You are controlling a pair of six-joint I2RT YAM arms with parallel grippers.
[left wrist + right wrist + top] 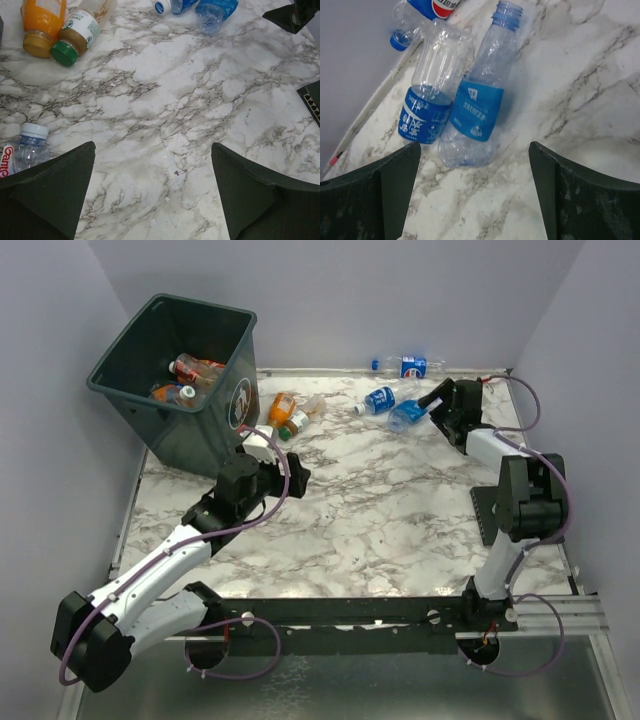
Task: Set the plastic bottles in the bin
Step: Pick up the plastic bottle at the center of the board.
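Observation:
The bin [215,415] stands tilted at the back left with several plastic bottles [190,370] inside. Two blue-labelled bottles [427,95] [480,105] lie side by side just beyond my right gripper [475,167], which is open and empty; from above they show at the back right [378,400] [405,415]. Another blue-labelled bottle [410,367] lies at the back edge. An orange bottle [42,25] and a green-capped one [75,37] lie near the bin. A clear white-capped bottle [27,145] rests beside the left finger of my open, empty left gripper [152,165].
The marble table [380,510] ends in a raised rim at the back and sides, against grey walls. A dark flat board [485,510] sits on the table's right side. My right gripper's tip [295,15] shows at the top right of the left wrist view.

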